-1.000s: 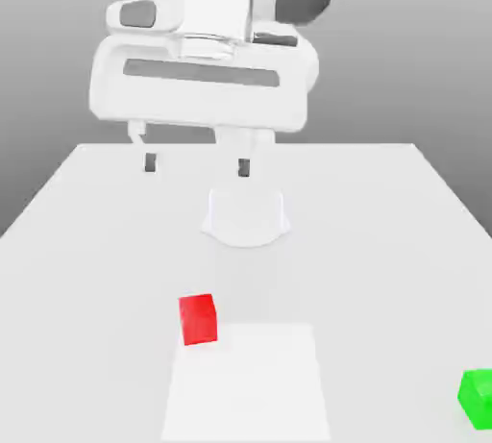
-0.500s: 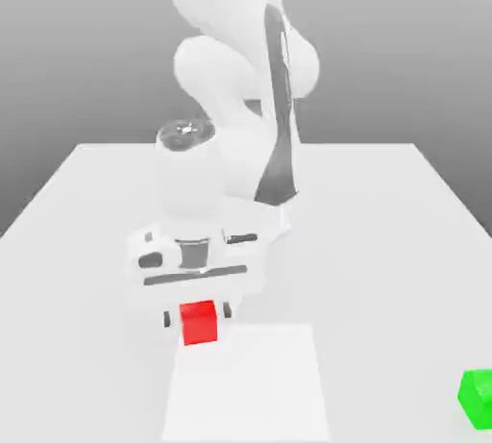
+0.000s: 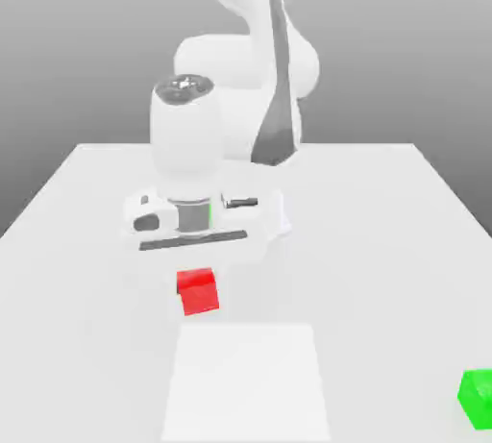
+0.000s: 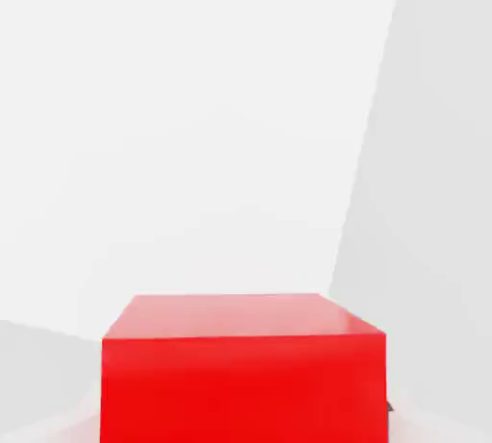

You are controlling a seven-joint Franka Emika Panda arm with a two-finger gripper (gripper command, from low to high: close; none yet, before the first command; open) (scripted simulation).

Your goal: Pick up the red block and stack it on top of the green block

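The red block hangs just under the white hand, a little above the table, and my gripper is shut on it. In the hand view the same red block sits very close, with the white table behind it. The green block rests on the table at the exterior view's far right, near the front edge, well apart from the hand.
The white table spreads across the scene. A lighter square patch lies on it just in front of the held block. The arm's base and upper links stand behind the hand.
The hand dropped from high above the table onto the red block and its fingers closed on it. Since half a second ago the hand and block have risen slightly.
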